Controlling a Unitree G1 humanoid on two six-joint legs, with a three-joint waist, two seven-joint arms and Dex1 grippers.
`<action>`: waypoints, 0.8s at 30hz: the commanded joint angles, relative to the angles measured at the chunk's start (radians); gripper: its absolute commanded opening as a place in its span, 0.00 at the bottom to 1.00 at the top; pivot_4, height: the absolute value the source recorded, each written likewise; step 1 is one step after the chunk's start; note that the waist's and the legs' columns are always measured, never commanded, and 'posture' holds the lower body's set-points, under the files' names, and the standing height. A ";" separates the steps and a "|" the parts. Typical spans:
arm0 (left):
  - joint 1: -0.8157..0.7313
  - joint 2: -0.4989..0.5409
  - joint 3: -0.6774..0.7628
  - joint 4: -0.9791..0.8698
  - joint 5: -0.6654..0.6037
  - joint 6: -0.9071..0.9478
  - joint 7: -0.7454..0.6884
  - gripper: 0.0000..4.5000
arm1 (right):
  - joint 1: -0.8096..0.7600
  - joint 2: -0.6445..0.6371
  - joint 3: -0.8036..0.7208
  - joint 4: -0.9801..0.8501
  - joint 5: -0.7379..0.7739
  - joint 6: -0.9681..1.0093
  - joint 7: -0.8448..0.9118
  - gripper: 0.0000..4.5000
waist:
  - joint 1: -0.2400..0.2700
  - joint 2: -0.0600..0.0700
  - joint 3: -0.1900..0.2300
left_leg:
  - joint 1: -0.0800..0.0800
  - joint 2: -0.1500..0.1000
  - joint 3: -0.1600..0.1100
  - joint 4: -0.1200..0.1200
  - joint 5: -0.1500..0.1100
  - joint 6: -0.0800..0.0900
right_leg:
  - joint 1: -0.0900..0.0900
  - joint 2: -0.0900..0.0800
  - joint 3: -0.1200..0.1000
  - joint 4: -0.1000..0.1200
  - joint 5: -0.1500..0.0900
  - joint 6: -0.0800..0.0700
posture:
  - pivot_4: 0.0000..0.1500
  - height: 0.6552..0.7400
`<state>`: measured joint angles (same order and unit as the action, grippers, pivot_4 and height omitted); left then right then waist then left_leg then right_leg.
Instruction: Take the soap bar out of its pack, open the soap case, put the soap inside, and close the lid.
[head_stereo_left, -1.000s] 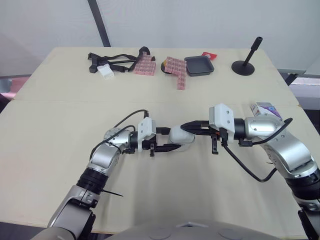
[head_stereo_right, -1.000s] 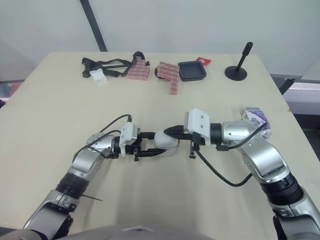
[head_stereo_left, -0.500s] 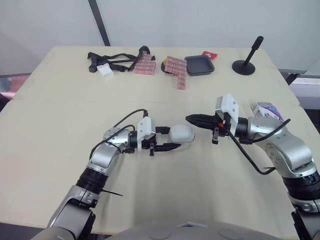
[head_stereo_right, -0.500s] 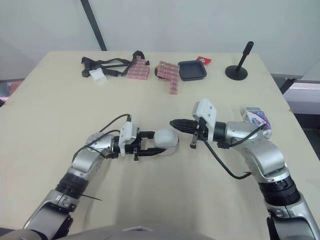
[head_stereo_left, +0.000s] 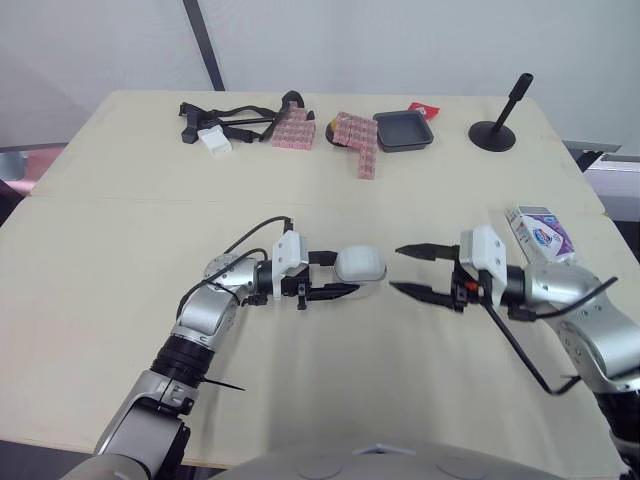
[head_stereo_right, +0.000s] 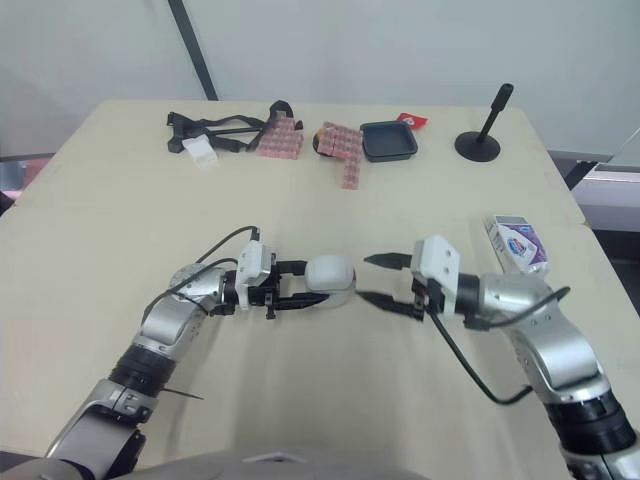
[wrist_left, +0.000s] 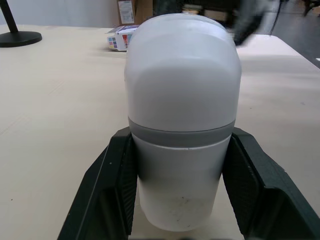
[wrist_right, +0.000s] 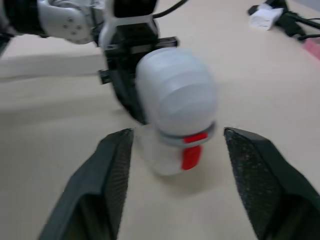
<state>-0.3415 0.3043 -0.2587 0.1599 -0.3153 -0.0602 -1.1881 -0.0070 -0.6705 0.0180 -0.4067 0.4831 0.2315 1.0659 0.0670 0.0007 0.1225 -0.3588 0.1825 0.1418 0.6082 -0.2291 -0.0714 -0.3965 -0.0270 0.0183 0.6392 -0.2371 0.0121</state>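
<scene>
Left jaws clamp the lower half of the soap case (head_stereo_left: 360, 265); right jaws stand wide open and empty just beside its lid (wrist_left: 182, 75); the shell looks light, rigid and slippery, so take the lid by its flanks.

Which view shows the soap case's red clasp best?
Right wrist view: the red clasp faces it squarely. Left wrist view gives the grey seam of the soap case; eye views, its top in the left gripper.
</scene>
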 joint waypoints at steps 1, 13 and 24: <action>-0.004 0.008 0.018 -0.034 -0.021 0.005 -0.007 0.42 | 0.027 -0.015 -0.018 -0.011 -0.010 -0.108 0.061 0.99 | -0.003 0.000 0.000 | 0.000 0.000 0.000 0.000 0.000 0.000 | 0.000 0.000 0.000 0.000 0.000 0.000 | 1.00 1.00; -0.005 0.077 0.044 -0.175 -0.142 0.354 0.013 0.42 | 0.026 -0.024 -0.023 0.030 -0.011 -0.178 0.109 0.99 | -0.004 0.000 0.000 | 0.000 0.000 0.000 0.000 0.000 0.002 | 0.000 0.000 0.000 0.001 0.000 0.000 | 1.00 1.00; -0.099 0.130 0.159 -0.295 -0.559 1.279 0.236 0.42 | -0.014 -0.031 -0.033 0.016 0.039 -0.069 0.084 0.99 | 0.001 0.001 0.001 | -0.001 -0.001 0.000 0.000 0.001 -0.001 | -0.001 0.000 0.000 0.001 0.000 -0.001 | 1.00 1.00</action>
<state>-0.4050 0.4452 -0.1675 -0.1218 -0.7872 1.0972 -1.0013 -0.0080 -0.6943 0.0015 -0.3636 0.4975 0.1579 1.1517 0.0680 0.0012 0.1231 -0.3601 0.1819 0.1420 0.6085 -0.2276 -0.0731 -0.3979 -0.0270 0.0185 0.6398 -0.2374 0.0116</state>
